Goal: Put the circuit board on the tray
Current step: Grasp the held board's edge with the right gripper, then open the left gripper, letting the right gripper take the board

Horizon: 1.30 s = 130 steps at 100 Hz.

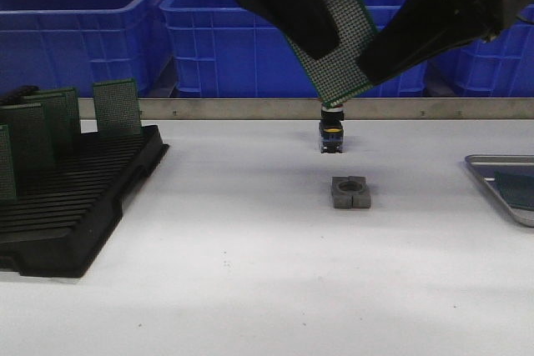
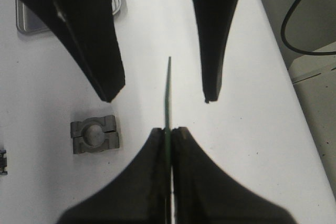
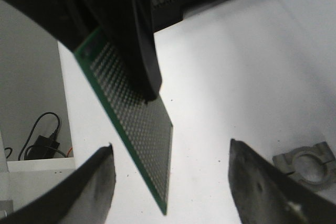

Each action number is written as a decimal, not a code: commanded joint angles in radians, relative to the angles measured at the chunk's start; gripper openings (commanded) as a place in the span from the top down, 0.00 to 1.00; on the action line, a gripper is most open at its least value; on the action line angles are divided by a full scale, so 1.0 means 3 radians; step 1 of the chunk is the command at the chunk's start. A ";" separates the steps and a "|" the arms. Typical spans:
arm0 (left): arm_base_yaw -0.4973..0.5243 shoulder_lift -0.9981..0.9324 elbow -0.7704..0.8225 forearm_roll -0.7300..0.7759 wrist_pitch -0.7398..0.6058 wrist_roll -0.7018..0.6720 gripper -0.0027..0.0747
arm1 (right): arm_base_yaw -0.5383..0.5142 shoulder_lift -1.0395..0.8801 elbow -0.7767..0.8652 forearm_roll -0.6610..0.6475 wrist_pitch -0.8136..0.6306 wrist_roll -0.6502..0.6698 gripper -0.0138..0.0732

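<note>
My left gripper is shut on a green perforated circuit board and holds it tilted, high above the table's middle. In the left wrist view the board stands edge-on between the shut gripper. My right gripper is open, its fingers on either side of the board's free lower corner without touching it. It comes in from the upper right in the front view. The silvery tray lies at the table's right edge with a dark board on it.
A black slotted rack with several upright green boards stands at the left. A grey clamp block and a small black and yellow part sit mid-table under the grippers. Blue bins line the back.
</note>
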 commanded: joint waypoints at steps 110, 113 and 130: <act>-0.0023 -0.0187 -0.0089 -0.0200 0.0134 -0.0030 0.65 | 0.0128 -0.0104 -0.0067 0.0234 -0.0126 -0.0038 0.92; -0.0023 -0.0187 -0.0089 -0.0200 0.0134 -0.0030 0.55 | 0.0128 -0.0104 -0.0067 0.0234 -0.0126 -0.0038 0.92; -0.0023 -0.0187 -0.0089 -0.0200 0.0117 -0.0030 0.23 | 0.0117 -0.0104 -0.0067 0.0208 -0.0122 -0.0034 0.92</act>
